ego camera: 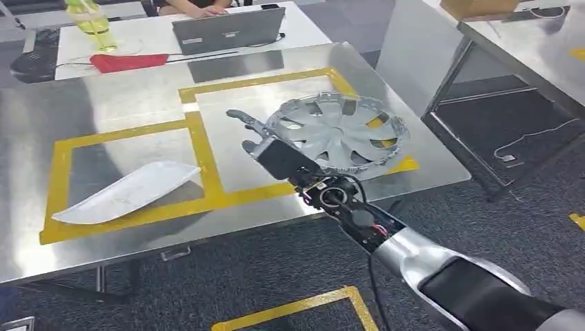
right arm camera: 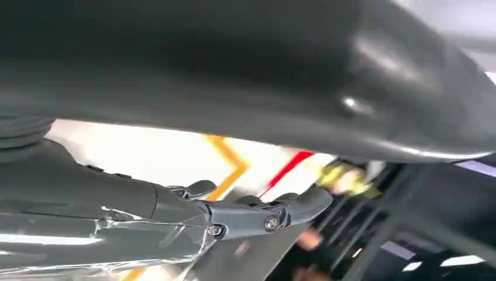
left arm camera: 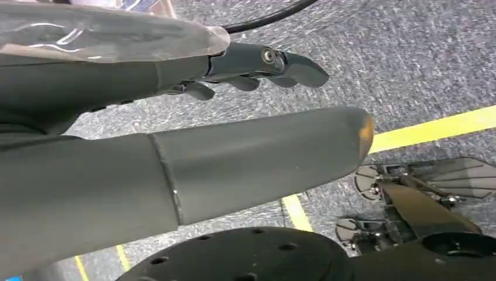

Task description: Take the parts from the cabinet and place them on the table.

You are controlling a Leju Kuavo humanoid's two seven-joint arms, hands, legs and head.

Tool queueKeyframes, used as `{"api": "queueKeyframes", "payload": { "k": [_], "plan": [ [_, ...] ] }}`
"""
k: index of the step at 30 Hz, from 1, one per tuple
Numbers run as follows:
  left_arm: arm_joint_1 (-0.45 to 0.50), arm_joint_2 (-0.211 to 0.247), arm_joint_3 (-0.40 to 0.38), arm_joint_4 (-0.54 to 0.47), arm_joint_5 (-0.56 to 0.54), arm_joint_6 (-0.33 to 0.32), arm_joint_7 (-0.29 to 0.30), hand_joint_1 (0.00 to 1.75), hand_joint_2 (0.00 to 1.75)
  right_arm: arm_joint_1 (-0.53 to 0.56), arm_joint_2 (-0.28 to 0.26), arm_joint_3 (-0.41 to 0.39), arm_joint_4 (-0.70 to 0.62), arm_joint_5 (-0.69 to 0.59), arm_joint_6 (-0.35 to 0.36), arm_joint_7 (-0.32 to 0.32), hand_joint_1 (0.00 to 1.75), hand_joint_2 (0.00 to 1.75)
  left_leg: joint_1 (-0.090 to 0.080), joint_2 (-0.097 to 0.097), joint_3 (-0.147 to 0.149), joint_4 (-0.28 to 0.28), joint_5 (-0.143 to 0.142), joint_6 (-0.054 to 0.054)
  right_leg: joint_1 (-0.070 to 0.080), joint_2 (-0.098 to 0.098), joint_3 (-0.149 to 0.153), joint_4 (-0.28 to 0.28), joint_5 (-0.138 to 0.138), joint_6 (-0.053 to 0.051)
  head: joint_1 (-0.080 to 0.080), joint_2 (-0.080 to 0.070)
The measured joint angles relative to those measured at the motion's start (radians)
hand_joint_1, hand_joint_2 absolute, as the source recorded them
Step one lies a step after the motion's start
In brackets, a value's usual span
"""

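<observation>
Now the hubcap (ego camera: 339,132) lies flat on the steel table (ego camera: 124,103), in the right-hand box of yellow tape (ego camera: 207,162), its right edge over the tape line.
Just beside its near-left rim is the right hand (ego camera: 265,141), palm low over the table with fingers stretched out and apart, holding nothing. A white curved panel (ego camera: 127,192) lies in the left box, well apart from the hubcap. Beyond the steel table, a white table carries a laptop (ego camera: 227,29), a red cloth (ego camera: 127,62) and a green bottle (ego camera: 90,21). Seen from its wrist, the left hand (left arm camera: 193,134) hangs over grey carpet with straight, spread fingers, empty.
</observation>
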Motion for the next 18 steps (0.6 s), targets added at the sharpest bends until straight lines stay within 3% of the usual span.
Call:
{"api": "queueKeyframes", "payload": {
  "k": [5, 11, 12, 13, 14, 16, 17, 18],
  "plan": [
    [0.006, 0.005, 0.003, 0.0, -0.003, 0.006, 0.011, 0.0, 0.0, 0.155, -0.044, -0.034, -0.269, -0.075, 0.105, -0.036, 0.0, 0.0, -0.005, 0.0, 0.002, 0.008, -0.01, 0.007, -0.002, 0.001, 0.006, -0.001, -0.005, 0.006, -0.001, 0.0],
    [0.005, 0.006, 0.003, 0.0, -0.004, 0.008, 0.013, 0.0, 0.0, 0.172, -0.049, -0.038, -0.312, -0.084, 0.118, -0.042, 0.0, 0.0, -0.006, 0.001, 0.002, 0.009, -0.012, 0.009, -0.002, 0.003, 0.006, -0.001, -0.006, 0.007, -0.002, 0.0],
    [0.003, 0.007, 0.005, 0.0, -0.012, 0.009, 0.024, 0.0, 0.0, 0.218, -0.071, -0.054, -0.438, -0.103, 0.145, -0.052, 0.0, 0.0, -0.007, 0.002, 0.003, 0.013, -0.019, 0.016, -0.006, 0.004, 0.009, -0.002, -0.01, 0.014, -0.002, 0.0],
    [0.002, 0.005, 0.005, 0.0, -0.021, 0.009, 0.029, 0.0, 0.0, 0.239, -0.079, -0.055, -0.506, -0.101, 0.153, -0.058, 0.0, 0.0, 0.002, 0.012, 0.017, -0.005, -0.018, 0.021, -0.003, 0.005, 0.002, 0.036, -0.038, 0.026, 0.001, 0.0],
    [0.001, 0.006, 0.005, 0.0, -0.023, 0.009, 0.031, 0.0, 0.0, 0.245, -0.084, -0.055, -0.527, -0.094, 0.156, -0.06, 0.0, 0.0, 0.002, 0.017, 0.019, -0.006, -0.021, 0.026, -0.005, 0.004, -0.033, 0.105, -0.077, 0.03, 0.009, 0.0],
    [-0.001, 0.007, 0.005, 0.0, -0.023, 0.009, 0.035, 0.0, 0.0, 0.265, -0.092, -0.055, -0.561, -0.085, 0.158, -0.064, 0.0, 0.0, 0.002, 0.024, 0.023, -0.005, -0.024, 0.027, -0.012, 0.003, -0.133, 0.293, -0.156, 0.035, 0.015, 0.0],
    [-0.001, 0.008, 0.005, 0.0, -0.023, 0.009, 0.04, 0.0, 0.0, 0.275, -0.097, -0.055, -0.575, -0.086, 0.158, -0.066, 0.0, 0.0, 0.002, 0.029, 0.025, -0.005, -0.027, 0.026, -0.015, 0.003, -0.172, 0.359, -0.17, 0.038, 0.016, 0.0],
    [0.0, 0.008, 0.005, 0.0, -0.023, 0.009, 0.043, 0.0, 0.0, 0.284, -0.104, -0.056, -0.588, -0.086, 0.16, -0.067, 0.0, 0.0, 0.002, 0.032, 0.029, -0.003, -0.03, 0.024, -0.017, 0.002, -0.187, 0.371, -0.154, 0.04, 0.019, 0.0]
  ]
}}
